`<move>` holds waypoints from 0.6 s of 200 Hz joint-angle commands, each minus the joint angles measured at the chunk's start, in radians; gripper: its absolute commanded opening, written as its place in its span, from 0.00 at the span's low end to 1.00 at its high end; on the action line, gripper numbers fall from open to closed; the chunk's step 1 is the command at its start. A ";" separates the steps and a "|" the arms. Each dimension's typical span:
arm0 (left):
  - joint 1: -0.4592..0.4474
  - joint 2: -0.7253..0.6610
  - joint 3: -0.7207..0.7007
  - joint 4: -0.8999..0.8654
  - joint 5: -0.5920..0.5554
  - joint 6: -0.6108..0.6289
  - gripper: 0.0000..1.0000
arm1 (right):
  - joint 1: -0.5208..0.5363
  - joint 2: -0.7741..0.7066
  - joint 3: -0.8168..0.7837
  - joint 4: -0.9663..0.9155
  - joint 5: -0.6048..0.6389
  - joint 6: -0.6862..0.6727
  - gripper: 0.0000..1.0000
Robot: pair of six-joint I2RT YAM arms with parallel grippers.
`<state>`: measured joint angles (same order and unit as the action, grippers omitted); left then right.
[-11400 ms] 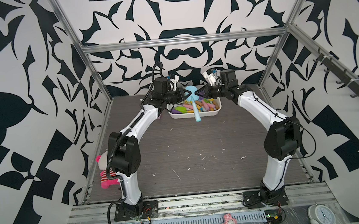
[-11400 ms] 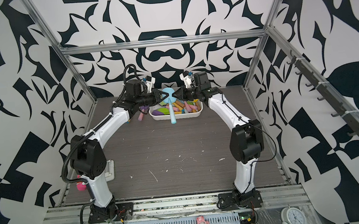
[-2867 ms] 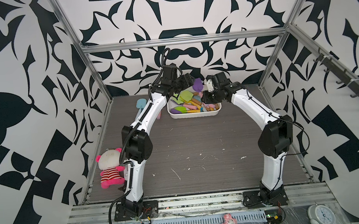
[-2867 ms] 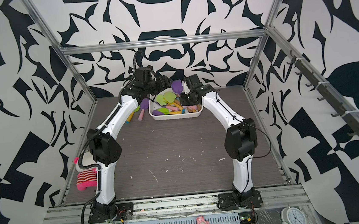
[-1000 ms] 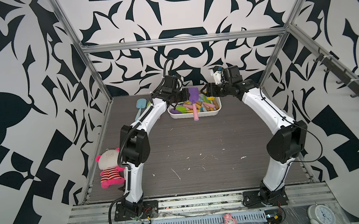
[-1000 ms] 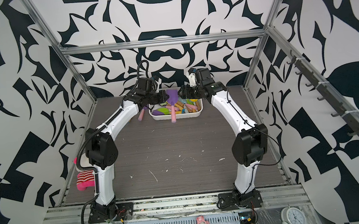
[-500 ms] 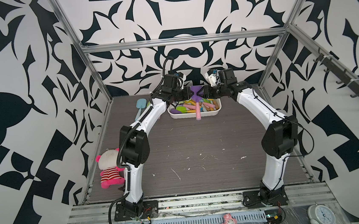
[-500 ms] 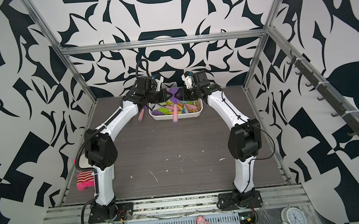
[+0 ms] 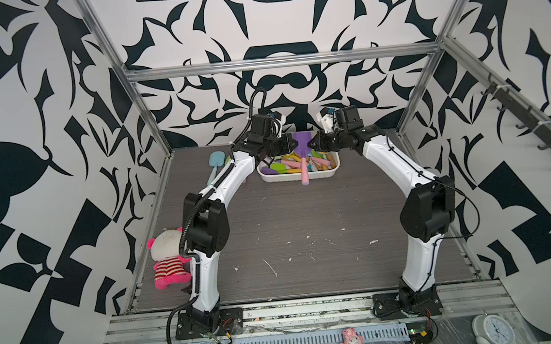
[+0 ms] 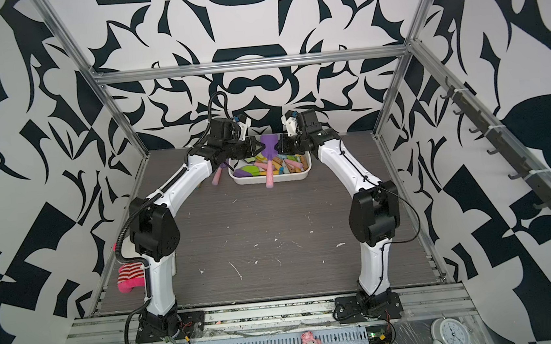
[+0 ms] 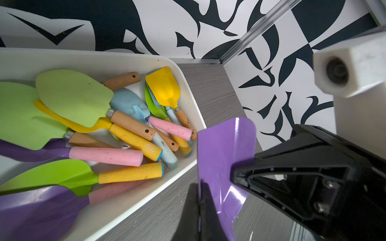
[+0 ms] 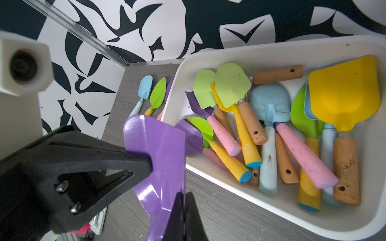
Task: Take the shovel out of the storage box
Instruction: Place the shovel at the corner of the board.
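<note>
A purple shovel [image 9: 301, 141] [image 10: 268, 148] with a pink handle hangs over the white storage box [image 9: 281, 178] [image 10: 288, 179], handle pointing down past the box's front rim. My left gripper [image 9: 290, 144] [image 11: 199, 185] is shut on one edge of the purple blade [image 11: 221, 158]. From the opposite side my right gripper [image 9: 314, 142] [image 12: 184, 195] is shut on the blade's other edge [image 12: 158, 150]. Both wrist views look down on the storage box wall [image 11: 83, 60] [image 12: 250, 48], and several coloured shovels lie inside.
A blue shovel [image 9: 215, 161] [image 12: 144, 89] and a green shovel [image 12: 157, 96] lie on the table left of the box. A plush toy [image 9: 166, 257] sits by the left arm's base. The patterned back wall stands close behind the box.
My right gripper has moved in to the purple blade and shut on it. The left gripper has kept its hold, and the shovel has stayed over the box.
</note>
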<state>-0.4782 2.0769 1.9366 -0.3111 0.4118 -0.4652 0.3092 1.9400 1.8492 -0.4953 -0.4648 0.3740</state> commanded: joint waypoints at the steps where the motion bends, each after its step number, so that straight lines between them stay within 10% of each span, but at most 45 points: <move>1: -0.005 -0.038 -0.012 0.043 0.017 -0.023 0.00 | 0.007 -0.069 0.002 0.030 0.036 0.023 0.00; 34: -0.013 -0.034 -0.010 0.059 0.021 -0.034 0.06 | 0.016 -0.097 -0.022 0.042 0.065 0.035 0.00; 64: -0.013 -0.059 -0.036 0.056 -0.029 -0.066 0.61 | 0.018 -0.123 -0.040 0.034 0.128 0.059 0.00; 86: -0.013 -0.111 -0.088 0.058 -0.105 -0.088 0.79 | 0.018 -0.134 -0.041 0.021 0.180 0.080 0.00; 120: -0.050 -0.199 -0.178 0.032 -0.183 -0.060 0.84 | 0.018 -0.121 -0.009 -0.024 0.245 0.116 0.00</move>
<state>-0.4980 1.9724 1.7908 -0.2680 0.3103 -0.5426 0.3233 1.8519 1.8030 -0.5037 -0.2913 0.4492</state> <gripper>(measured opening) 0.839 0.049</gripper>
